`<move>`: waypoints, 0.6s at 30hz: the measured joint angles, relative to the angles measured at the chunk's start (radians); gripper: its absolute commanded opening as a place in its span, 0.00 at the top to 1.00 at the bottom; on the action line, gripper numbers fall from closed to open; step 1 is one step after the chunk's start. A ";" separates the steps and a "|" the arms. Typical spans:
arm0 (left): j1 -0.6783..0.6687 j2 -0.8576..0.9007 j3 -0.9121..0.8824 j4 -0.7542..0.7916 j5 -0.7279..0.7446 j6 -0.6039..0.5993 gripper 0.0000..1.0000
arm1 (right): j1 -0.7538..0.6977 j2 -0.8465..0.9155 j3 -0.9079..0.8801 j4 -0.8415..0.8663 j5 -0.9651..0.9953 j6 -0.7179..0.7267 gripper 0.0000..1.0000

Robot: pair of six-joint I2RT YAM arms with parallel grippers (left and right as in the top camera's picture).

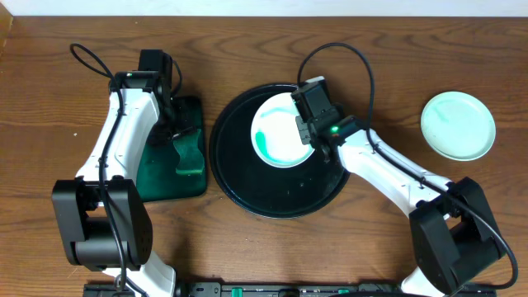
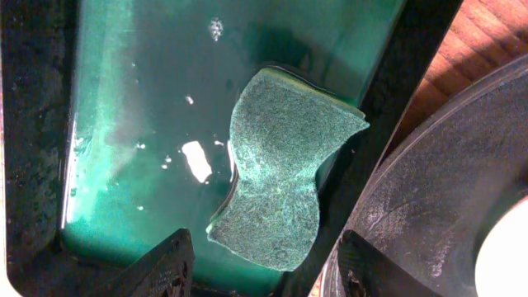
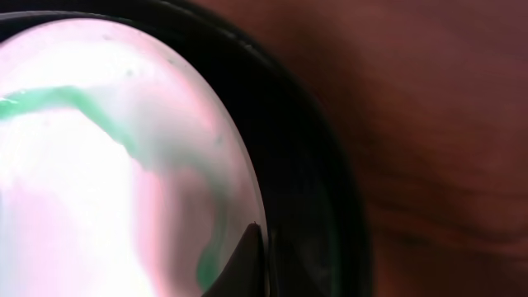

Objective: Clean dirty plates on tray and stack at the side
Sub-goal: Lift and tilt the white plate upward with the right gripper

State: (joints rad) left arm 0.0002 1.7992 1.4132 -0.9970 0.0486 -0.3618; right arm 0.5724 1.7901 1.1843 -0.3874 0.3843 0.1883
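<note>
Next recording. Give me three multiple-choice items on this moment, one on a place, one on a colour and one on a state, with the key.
1. Where is the mint plate?
A) on the table, right of the black tray
B) on the black tray
C) held off the table

2. What colour is the smear on the white plate?
A) red
B) green
C) blue

3. How is the left claw by the sponge?
A) shut on it
B) shut on nothing
C) open, not gripping it

Key:
1 A, it sits on bare wood apart from the black tray.
2 B, a green streak curves across the white plate.
3 C, its fingers stand wide apart and the sponge lies free in the green tray.
</note>
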 measured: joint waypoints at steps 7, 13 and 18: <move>0.000 0.000 0.000 -0.002 0.000 0.000 0.42 | 0.038 -0.040 -0.001 0.027 0.169 -0.157 0.99; 0.000 0.000 0.000 -0.006 0.000 0.000 0.42 | 0.076 -0.139 -0.001 0.046 0.241 -0.274 0.99; 0.000 0.000 0.000 -0.018 0.000 0.000 0.42 | 0.096 -0.199 -0.001 0.048 0.258 -0.361 0.99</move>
State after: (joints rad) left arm 0.0002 1.7992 1.4132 -1.0145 0.0486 -0.3622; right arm 0.6682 1.5913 1.1831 -0.3389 0.6422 -0.1726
